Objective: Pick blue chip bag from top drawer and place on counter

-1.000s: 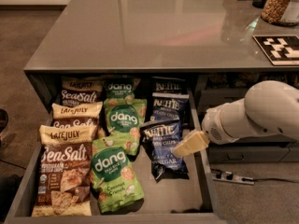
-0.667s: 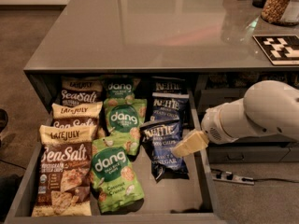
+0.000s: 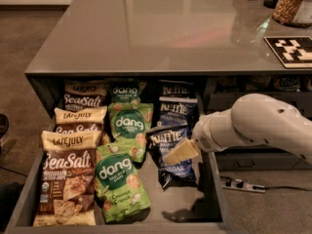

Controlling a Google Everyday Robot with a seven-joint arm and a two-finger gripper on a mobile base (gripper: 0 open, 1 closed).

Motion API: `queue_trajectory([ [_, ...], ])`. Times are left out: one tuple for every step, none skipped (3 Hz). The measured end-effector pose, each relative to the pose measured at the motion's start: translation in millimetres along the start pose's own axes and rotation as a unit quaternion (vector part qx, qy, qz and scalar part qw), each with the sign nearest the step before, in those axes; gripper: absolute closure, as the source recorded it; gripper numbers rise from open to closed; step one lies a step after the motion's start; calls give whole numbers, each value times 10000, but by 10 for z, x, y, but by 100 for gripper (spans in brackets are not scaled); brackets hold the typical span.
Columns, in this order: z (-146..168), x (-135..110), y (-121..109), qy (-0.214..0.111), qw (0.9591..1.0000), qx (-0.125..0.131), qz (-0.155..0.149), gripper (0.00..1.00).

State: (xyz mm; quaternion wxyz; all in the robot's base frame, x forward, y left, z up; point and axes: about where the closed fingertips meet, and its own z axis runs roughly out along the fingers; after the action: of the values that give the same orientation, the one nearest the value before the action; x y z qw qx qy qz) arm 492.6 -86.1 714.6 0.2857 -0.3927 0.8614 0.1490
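Observation:
Three dark blue chip bags lie in the right row of the open top drawer (image 3: 217,194): back (image 3: 175,89), middle (image 3: 176,112) and front (image 3: 176,172). My gripper (image 3: 181,152), cream-coloured at the tip of the white arm, reaches in from the right. It hovers over the middle of the front blue bag and hides part of it. The bag leans back against the bag behind it. The grey counter (image 3: 146,28) spans the whole width above the drawer.
Green Dang bags (image 3: 122,182) fill the middle row and brown-and-cream Late July bags (image 3: 68,179) the left row. On the counter's right stand a black-and-white marker tile (image 3: 292,50) and a jar (image 3: 291,4). A power strip (image 3: 243,185) lies on the floor right of the drawer.
My gripper has moved a little to the left, further over the front blue bag. The bags have not moved.

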Motion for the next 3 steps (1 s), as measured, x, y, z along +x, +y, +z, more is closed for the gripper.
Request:
queue_trajectory([
  [459,-63,159,-300,9993,23,237,0],
  [459,-63,159,-300,9993,23,237,0],
  [638,-9,183,-249,9992,20,309,0],
])
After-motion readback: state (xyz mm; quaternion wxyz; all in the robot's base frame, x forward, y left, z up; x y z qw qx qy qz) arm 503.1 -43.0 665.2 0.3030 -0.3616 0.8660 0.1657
